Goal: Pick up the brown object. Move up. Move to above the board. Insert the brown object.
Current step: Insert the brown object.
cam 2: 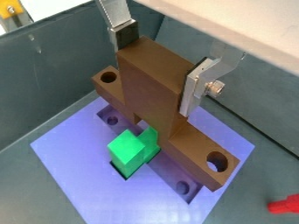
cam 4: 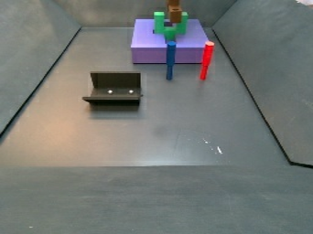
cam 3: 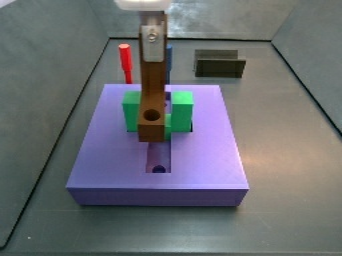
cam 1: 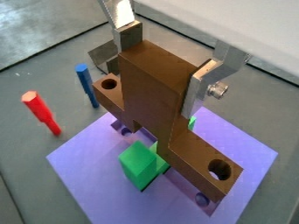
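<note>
My gripper [cam 1: 166, 59] is shut on the upper end of the brown object [cam 1: 152, 92], an orange-brown upside-down T-shaped block, also seen in a wrist view [cam 2: 146, 96]. Its crosspiece with round holes hangs low over the lavender board [cam 1: 87, 166], beside the green U-shaped block [cam 1: 140, 164]. In a side view the gripper [cam 3: 152, 40] holds the T-shaped block over the board [cam 3: 201, 150], its lower end at the central groove between the arms of the green block [cam 3: 178, 108]. I cannot tell whether it touches the board. It also shows in a side view [cam 4: 175, 14].
A red peg [cam 1: 41, 112] and a blue peg [cam 1: 87, 85] stand beside the board, also seen in a side view, red [cam 4: 207, 59] and blue [cam 4: 170, 59]. The dark fixture [cam 4: 113, 89] stands on the grey floor away from the board. Bin walls surround the floor.
</note>
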